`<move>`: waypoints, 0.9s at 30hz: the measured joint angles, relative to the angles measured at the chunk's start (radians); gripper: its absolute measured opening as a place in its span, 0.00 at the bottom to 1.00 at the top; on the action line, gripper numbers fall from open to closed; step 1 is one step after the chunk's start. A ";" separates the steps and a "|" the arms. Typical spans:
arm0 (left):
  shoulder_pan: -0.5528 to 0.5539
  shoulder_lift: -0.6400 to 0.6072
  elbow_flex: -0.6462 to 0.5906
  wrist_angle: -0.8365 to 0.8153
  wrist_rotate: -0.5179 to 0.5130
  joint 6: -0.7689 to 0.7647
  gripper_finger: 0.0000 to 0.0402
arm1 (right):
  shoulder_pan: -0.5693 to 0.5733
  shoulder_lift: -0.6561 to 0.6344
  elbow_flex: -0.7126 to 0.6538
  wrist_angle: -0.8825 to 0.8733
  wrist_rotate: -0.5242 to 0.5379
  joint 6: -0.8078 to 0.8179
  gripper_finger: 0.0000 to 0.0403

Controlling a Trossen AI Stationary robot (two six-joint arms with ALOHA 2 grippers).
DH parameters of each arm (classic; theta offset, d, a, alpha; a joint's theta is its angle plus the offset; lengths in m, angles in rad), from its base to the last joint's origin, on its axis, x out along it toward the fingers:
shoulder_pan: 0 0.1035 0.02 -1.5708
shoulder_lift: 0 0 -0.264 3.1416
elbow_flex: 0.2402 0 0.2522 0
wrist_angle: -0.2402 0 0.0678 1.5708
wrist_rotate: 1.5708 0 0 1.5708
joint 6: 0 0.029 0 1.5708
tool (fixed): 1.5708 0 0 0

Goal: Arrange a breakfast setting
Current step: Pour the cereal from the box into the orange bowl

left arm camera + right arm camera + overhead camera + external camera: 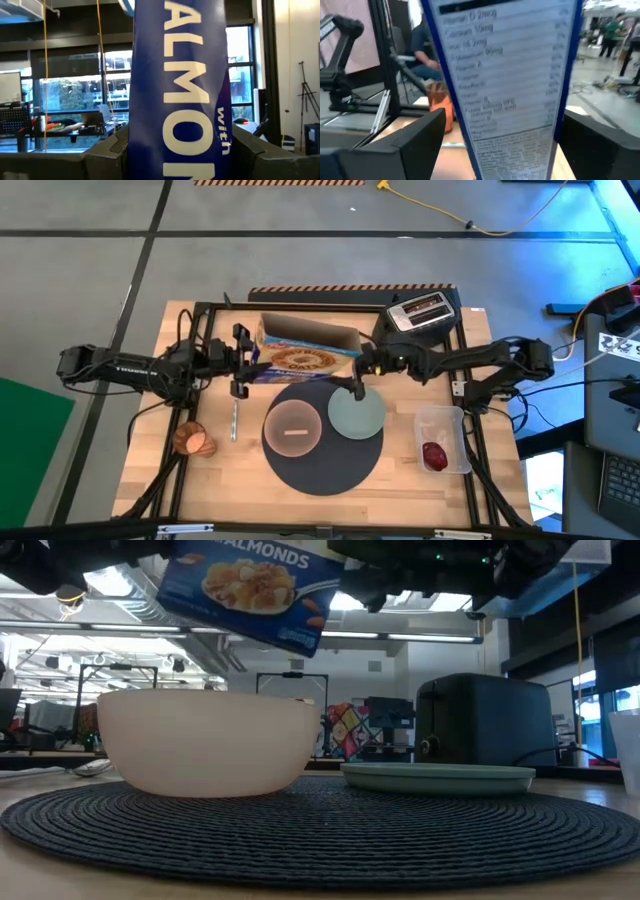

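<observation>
Ceiling strip lights glare pretty hard in the low view; the blue-and-yellow cardboard cereal box blurs badly up close.

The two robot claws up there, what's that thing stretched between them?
From above, a blue-and-yellow cereal box spans the gap: the left gripper clamps one end, the right gripper is closing on the other. It hangs above the mat.

The left arm reached in from the left side of the table, stretched nearly level, its wrist turned inward; the left gripper was clamped on one end of the cereal box, held up off the table. The right arm came in from the right, elbow bent near the table edge; the right gripper was closing on the box's other end.
</observation>
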State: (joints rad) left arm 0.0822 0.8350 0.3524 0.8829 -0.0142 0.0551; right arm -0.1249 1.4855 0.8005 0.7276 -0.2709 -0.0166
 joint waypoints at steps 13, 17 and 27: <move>-0.012 0.011 0.008 -0.014 0.024 0.007 0.50 | -0.014 0.009 0.006 0.022 -0.002 0.011 0.34; -0.049 -0.030 0.008 -0.045 0.040 0.060 0.58 | -0.059 -0.032 0.006 0.039 -0.114 0.039 0.28; -0.098 -0.107 0.008 -0.296 -0.140 0.067 0.89 | -0.126 -0.068 0.006 0.056 -0.246 0.114 0.30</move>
State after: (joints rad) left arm -0.0154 0.7284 0.3605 0.5865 -0.1540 0.1225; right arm -0.2508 1.4178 0.8062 0.7839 -0.5173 0.0971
